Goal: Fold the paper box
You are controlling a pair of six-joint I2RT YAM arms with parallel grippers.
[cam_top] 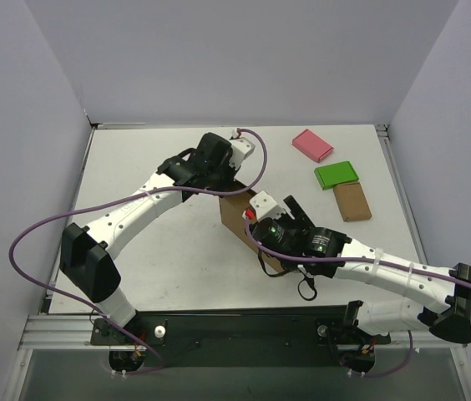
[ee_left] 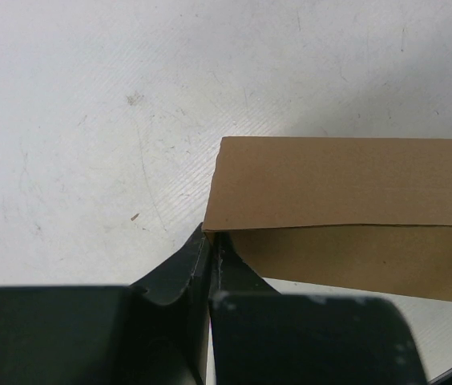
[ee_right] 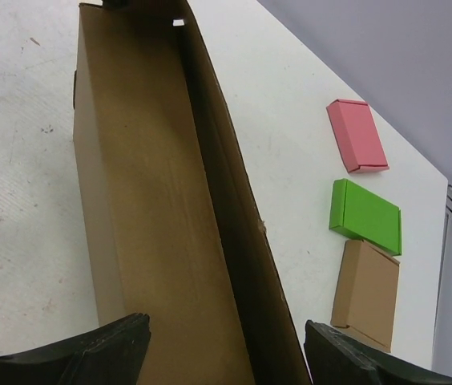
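**A:** Brown corrugated cardboard: the paper box [cam_top: 235, 215], partly folded, up off the white table [cam_top: 152, 251] with one long wall raised.

**B:** Held anywhere?

**A:** Yes, pinched at its far corner by the left gripper [ee_left: 210, 237]. Fingers [ee_left: 179, 269] pressed together there, clamping the card's edge between them. A folded-over strip of the box seen running off to the right of that pinch in the left wrist view.

**B:** And at the box's near end?

**A:** Straddled by the right gripper [ee_right: 226, 325]. Fingers [ee_right: 106, 349] spread wide, one on each side of the box, with the flat panel and the upright wall between them. Cannot tell whether either finger touches the card. No sign of a clamp on it.

**B:** Anything else around the box?

**A:** Three small folded boxes to its right in the overhead view, well apart from it, lined up in a row running away from the arms. Farthest from the arms, a pink box [cam_top: 312, 144], alone. Next, a green box [cam_top: 336, 175]. Nearest the arms, a small brown box [cam_top: 351, 200], just beside the green one. All three lying flat and closed.

**B:** And the arms themselves?

**A:** Both reaching in over the box, the left from its far side, the right from its near side, with purple cables [cam_top: 43, 225] looping off each.
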